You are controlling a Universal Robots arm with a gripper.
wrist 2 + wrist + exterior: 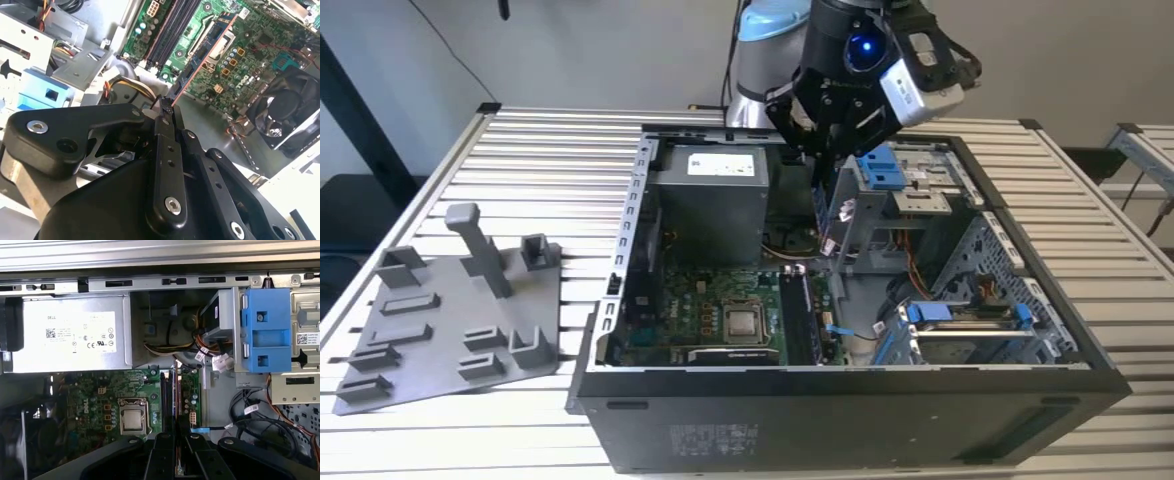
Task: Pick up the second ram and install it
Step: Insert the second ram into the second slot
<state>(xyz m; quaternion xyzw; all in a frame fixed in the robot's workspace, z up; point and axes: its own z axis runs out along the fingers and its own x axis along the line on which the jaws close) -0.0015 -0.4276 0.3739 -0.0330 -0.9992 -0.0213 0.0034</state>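
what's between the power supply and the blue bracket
In the first wrist view, a bundle of yellow and black cables sits in the recess between the power supply and the blue bracket.

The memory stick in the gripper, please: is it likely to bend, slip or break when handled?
The memory stick looks like a thin flat board, so probably stiff and light, yet fragile edge-on. The gripper pinches only one end, so it might pivot if knocked.

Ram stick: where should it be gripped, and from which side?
Pinch the ram across its flat faces, at the edge away from the slots, coming through the case's open side. It is thin and flat; the pincer holds it so, free edge toward the slots.
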